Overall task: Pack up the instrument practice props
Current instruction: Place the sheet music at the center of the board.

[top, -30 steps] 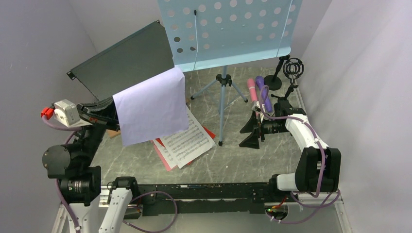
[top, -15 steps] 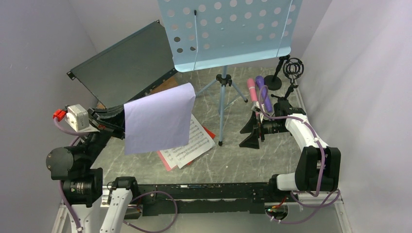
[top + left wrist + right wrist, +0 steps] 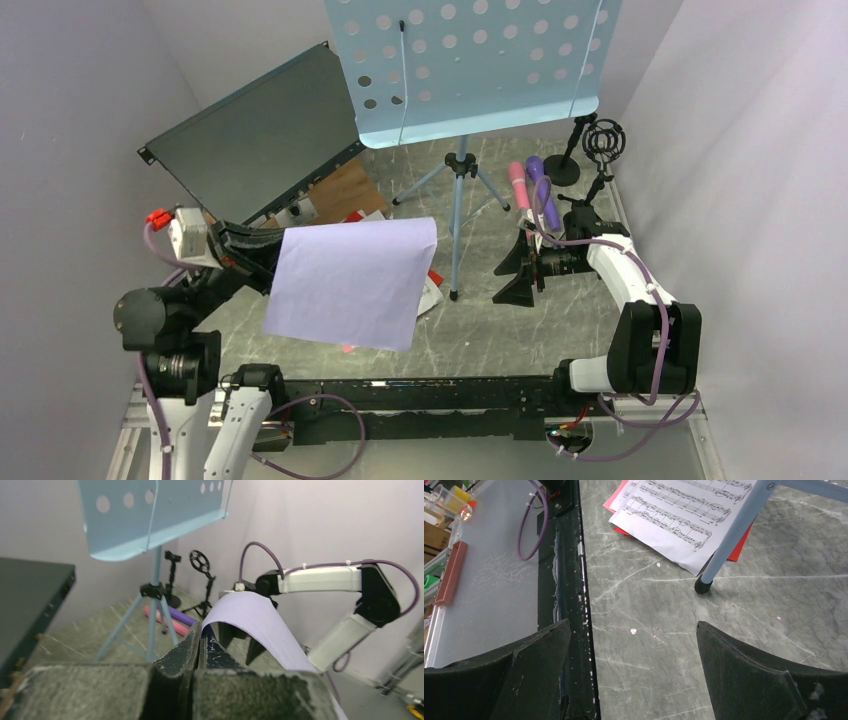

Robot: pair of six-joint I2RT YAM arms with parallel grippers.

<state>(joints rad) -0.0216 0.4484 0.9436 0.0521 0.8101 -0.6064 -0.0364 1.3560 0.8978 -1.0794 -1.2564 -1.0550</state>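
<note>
My left gripper (image 3: 198, 649) is pinched shut on the edge of a lilac page (image 3: 350, 283), a thin plain sheet that curves up and droops in the air over the near left of the bench (image 3: 520, 330), whose top is grey-green and veined like stone. My right gripper (image 3: 633, 625) hangs low over the bench with its black, chipped jaws wide apart and nothing between them. Ahead of it lies a white sheet-music page (image 3: 674, 515) printed with staves, on top of a red page (image 3: 740, 544). A rubber-tipped tripod leg (image 3: 724, 535) stands at their edge. That leg belongs to the light-blue music rack (image 3: 470, 60), a flat metal plate punched with round holes. A pink microphone (image 3: 517, 185) and a purple microphone (image 3: 540, 185) lie side by side beyond my right gripper, near two thin black mic supports (image 3: 590, 150). The dark flat metal box (image 3: 255, 135) leans tilted at the back left. I cannot tell what it holds.
</note>
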